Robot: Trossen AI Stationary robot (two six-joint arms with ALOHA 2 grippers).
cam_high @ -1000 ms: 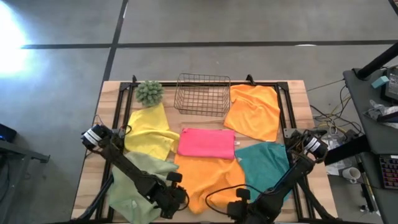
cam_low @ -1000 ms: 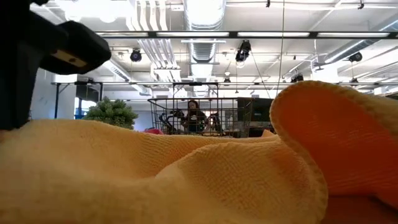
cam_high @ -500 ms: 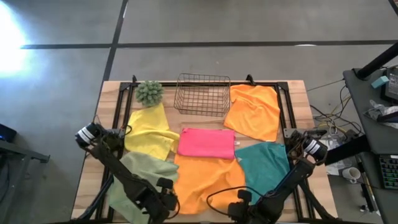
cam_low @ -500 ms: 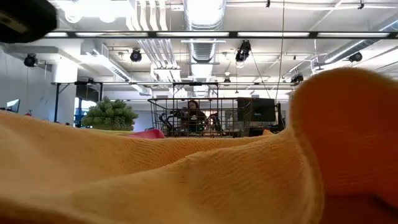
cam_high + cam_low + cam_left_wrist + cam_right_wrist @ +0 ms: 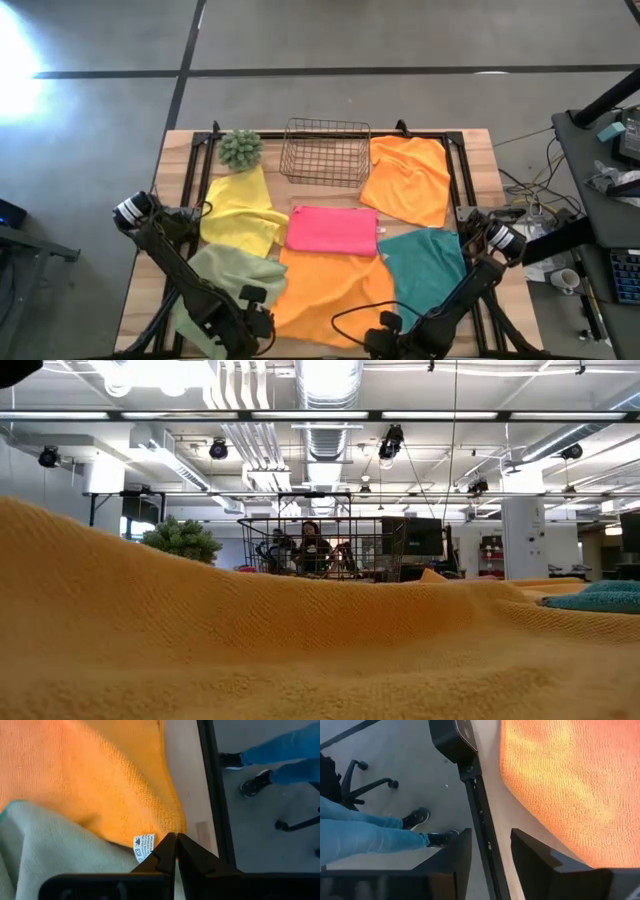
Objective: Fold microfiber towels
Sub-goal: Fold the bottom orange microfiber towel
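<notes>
The floor [image 5: 350, 40] is grey concrete crossed by dark lines, with bright glare at one side. A desk [image 5: 605, 150] cluttered with gear stands beside the table. Overhead run white ducts [image 5: 325, 385] and strip lights. An office chair's wheeled base [image 5: 367, 782] and someone's jeans-clad legs [image 5: 365, 837] show nearby.

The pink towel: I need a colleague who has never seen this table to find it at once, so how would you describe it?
Start at the wire basket at the table's far edge, then come toward the near edge. The pink towel lies just below it, mid-table, above the big orange towel and between the yellow towel and the teal towel. It alone is already a neat flat rectangle; the others lie loose.
</notes>
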